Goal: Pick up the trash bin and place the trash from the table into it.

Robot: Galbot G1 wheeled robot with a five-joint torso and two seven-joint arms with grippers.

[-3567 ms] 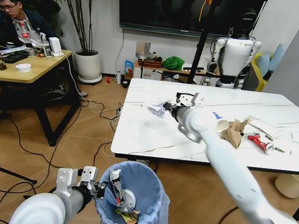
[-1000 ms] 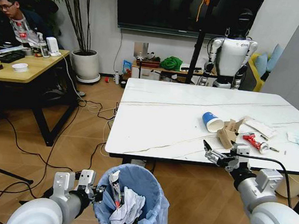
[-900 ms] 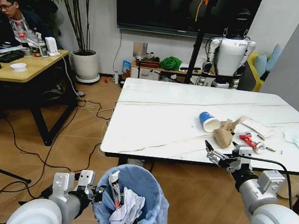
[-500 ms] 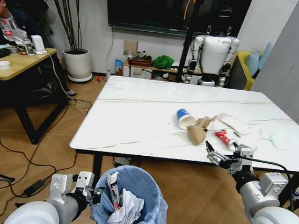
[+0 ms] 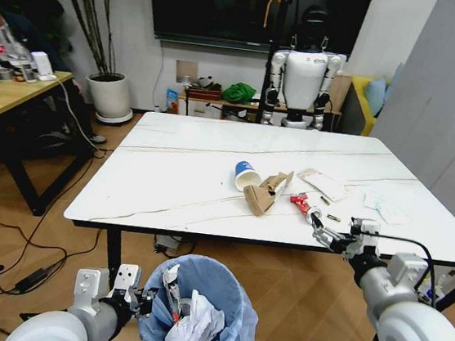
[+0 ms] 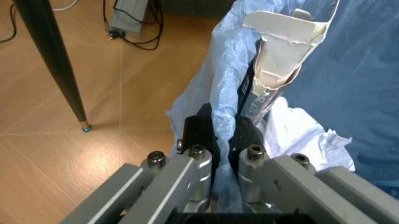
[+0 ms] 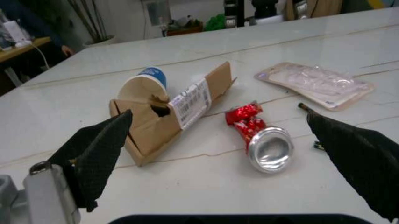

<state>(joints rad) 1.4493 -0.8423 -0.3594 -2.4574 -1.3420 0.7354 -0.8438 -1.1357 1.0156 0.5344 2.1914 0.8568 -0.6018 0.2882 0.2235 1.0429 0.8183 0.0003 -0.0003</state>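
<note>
The small round trash bin lined with crinkled light-blue plastic bag (image 5: 199, 311) hangs low in front of the robot, below the near edge of the white marble-look table with thin brown veins (image 5: 177, 177). The left gripper (image 5: 132, 301) has its 2 black fingers (image 6: 203, 133) pressed together on the bag's rim, pinching the blue plastic. Just past those fingers, inside the bin, sit crumpled white paper (image 5: 193, 331) and 1 torn white carton (image 6: 281, 42) standing upright against the liner.

The right gripper (image 5: 325, 233) hovers at the table's near edge with its 2 dark fingers spread wide. Ahead of it lie 1 blue paper cup (image 7: 145, 84) on its side, touching 1 torn brown cardboard box (image 7: 181, 109), then 1 red-and-silver crushed drink can (image 7: 259, 137) almost between the fingers, 1 clear plastic blister tray (image 7: 315, 81) farther off, and white paper packets (image 5: 387, 209) toward its outer side.

The tabletop to the left of the cup is bare marble out to the edge.
</note>
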